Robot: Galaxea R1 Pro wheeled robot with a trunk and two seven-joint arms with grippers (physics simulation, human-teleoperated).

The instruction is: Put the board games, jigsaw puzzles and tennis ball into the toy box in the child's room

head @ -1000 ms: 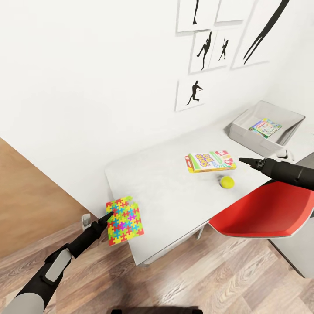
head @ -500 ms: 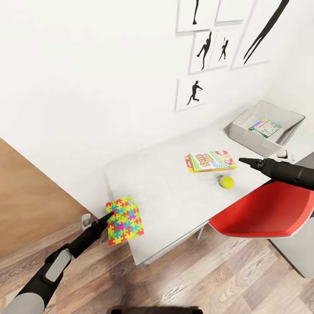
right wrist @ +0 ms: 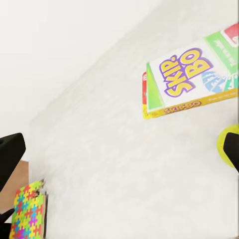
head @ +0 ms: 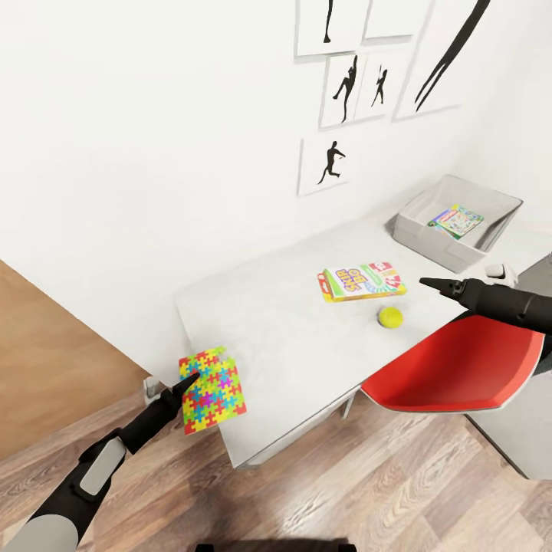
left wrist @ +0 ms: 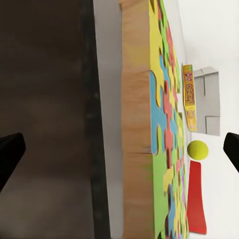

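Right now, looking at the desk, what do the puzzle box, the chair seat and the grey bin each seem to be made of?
Puzzle box: probably printed cardboard; its bare side looks plain brown in the left wrist view.
Chair seat: likely moulded plastic, a smooth, uniform red shell.
Grey bin: matte, thin sloping walls; plastic or fabric, hard to tell.

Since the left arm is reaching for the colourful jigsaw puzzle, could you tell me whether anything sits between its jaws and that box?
Nothing visible does. The left gripper is already at the jigsaw puzzle, which overhangs the near corner of the table; the left wrist view shows the box edge directly ahead between the open jaws.
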